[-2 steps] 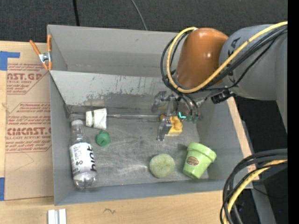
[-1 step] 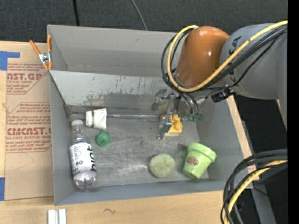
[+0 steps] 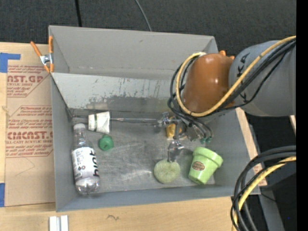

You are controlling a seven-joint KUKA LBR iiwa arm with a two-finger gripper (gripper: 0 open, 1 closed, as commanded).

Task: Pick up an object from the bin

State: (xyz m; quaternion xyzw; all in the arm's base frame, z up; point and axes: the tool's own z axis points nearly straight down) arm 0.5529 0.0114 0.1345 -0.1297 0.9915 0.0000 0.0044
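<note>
**Nearly on it: gripper hangs above the pale green lump by the front wall**

Standing over the bin (image 3: 130, 52), I see the gripper (image 3: 173, 153) low in the right half, its tip pointing down just above a pale green lump (image 3: 167, 172), round and soft-looking. The lump lies on the floor close to the front wall. Whether the tool is released or clenched I cannot tell from here, because the orange-covered wrist and its cables crowd the view. Nothing that I can see is in its grasp.

To my eye the step in hand is the last bit of descent and the closing. The thing to mind is the green cup (image 3: 204, 165), which lies tipped just to the right of the lump and close beside it. A straight drop centred on the lump, or even a touch to its left, should keep the tool off the cup's rim. The lump looks squashy, so going well down before closing seems wise, then lifting straight up.

The clear bottle (image 3: 85, 165), the small green ball (image 3: 106, 142) and the white tube (image 3: 98, 121) lie well apart on the left, out of the way.
</note>
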